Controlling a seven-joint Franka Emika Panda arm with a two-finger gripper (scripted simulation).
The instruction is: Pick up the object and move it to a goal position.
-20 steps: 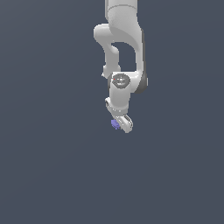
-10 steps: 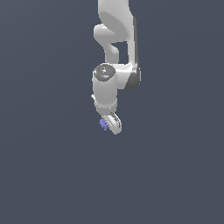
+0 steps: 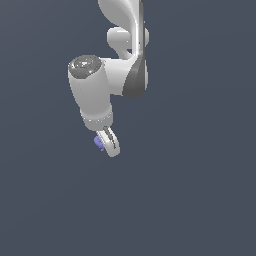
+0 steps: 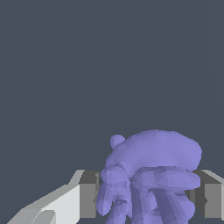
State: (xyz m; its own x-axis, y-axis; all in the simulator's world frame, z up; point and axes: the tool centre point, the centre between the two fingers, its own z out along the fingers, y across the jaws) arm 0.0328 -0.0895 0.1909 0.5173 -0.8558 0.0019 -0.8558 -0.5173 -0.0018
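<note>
The object is a tiny violet-blue knobbly lump held at the tip of my white gripper in the exterior view. In the wrist view the object fills the space between the two fingers, which press against its sides. The gripper is shut on it and hangs tilted below the white arm, in the air against the plain dark grey background. Part of the lump is hidden behind the fingers in the exterior view.
Only a uniform dark grey background surrounds the arm. The arm's large white wrist link stands above the gripper.
The arm has swung toward the exterior view's left and nearer the camera, carrying the object with it. The grip on the lump has held.
</note>
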